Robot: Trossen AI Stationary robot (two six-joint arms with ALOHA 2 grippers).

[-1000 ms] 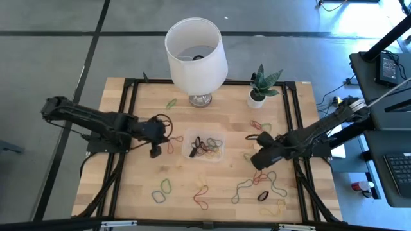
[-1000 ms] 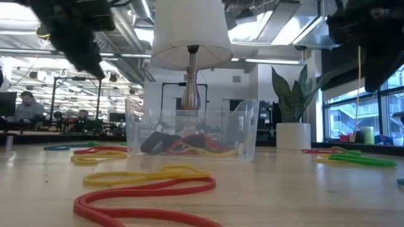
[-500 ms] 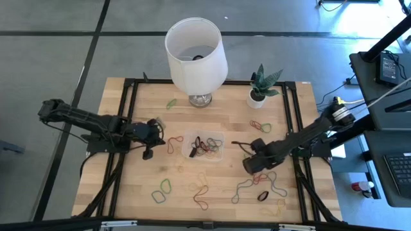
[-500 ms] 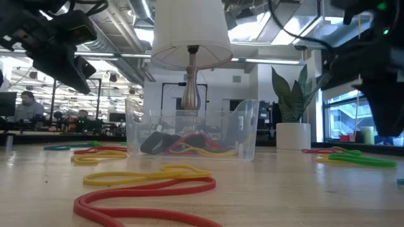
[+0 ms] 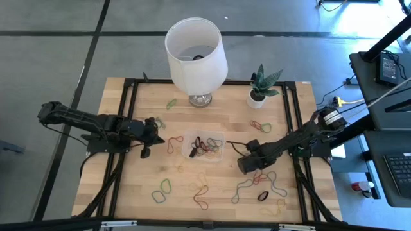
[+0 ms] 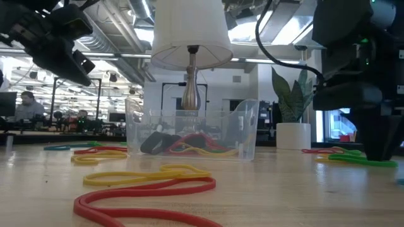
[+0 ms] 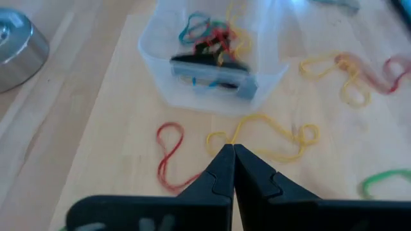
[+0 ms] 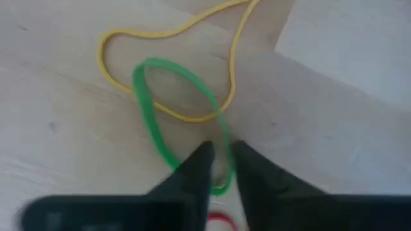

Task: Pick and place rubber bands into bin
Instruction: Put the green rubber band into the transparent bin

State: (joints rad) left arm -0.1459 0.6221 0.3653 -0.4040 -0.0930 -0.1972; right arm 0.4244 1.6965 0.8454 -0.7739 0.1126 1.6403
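The bin (image 5: 204, 146) (image 6: 189, 135) (image 7: 212, 58) is a clear shallow tub at the table's middle with several coloured rubber bands inside. Other rubber bands lie loose on the wood around it. My right gripper (image 5: 244, 165) (image 6: 379, 148) (image 8: 221, 151) is down at the table top, right of the bin, closing on a green rubber band (image 8: 151, 109) that crosses a yellow one (image 8: 173, 32). My left gripper (image 5: 157, 137) (image 7: 232, 149) is shut and empty. It hangs above the table left of the bin, over a red band (image 7: 168, 154) and a yellow band (image 7: 263, 131). My right gripper has one side of the green rubber band, near its end (image 8: 223, 138), between its two fingers. The fingers come from above, pointing down. The band lies flat on the table, slack, and its loop end (image 8: 219, 190) shows under the fingers.
A white lampshade on a metal foot (image 5: 196, 54) and a small potted plant (image 5: 260, 86) stand at the far edge. Loose bands (image 5: 260, 189) lie near the right gripper and toward the near edge (image 5: 162, 189). Black frame rails run along the table's sides.
My right gripper has moved toward the table's left and near edges and has come down to the table top at the green band. My left gripper has drawn back toward the table's left edge, away from the bin.
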